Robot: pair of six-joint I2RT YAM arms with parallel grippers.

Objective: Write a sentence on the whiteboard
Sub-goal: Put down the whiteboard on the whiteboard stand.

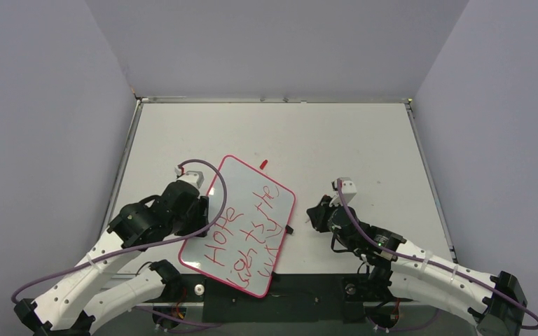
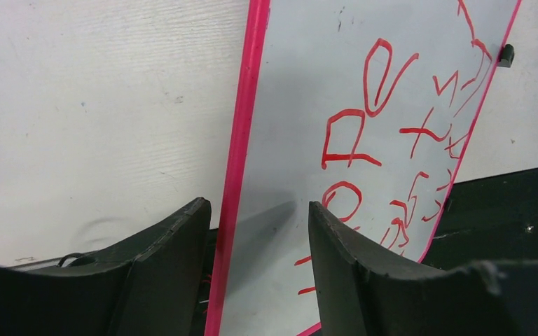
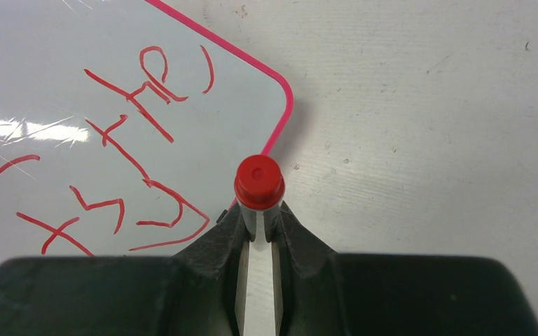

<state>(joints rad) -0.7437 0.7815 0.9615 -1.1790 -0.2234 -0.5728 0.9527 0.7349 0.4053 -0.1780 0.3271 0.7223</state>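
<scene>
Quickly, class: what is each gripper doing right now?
Left gripper: open, straddling the whiteboard rim.
Right gripper: closed on the marker.

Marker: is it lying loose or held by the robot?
Held: the right gripper is shut on the marker, its red end poking out.

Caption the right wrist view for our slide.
Right gripper grips a red-ended white marker beside the pink-rimmed glossy whiteboard.

whiteboard (image 2: 301,98) edge between spread left fingers (image 2: 168,273), red sentence (image 2: 354,136)
</scene>
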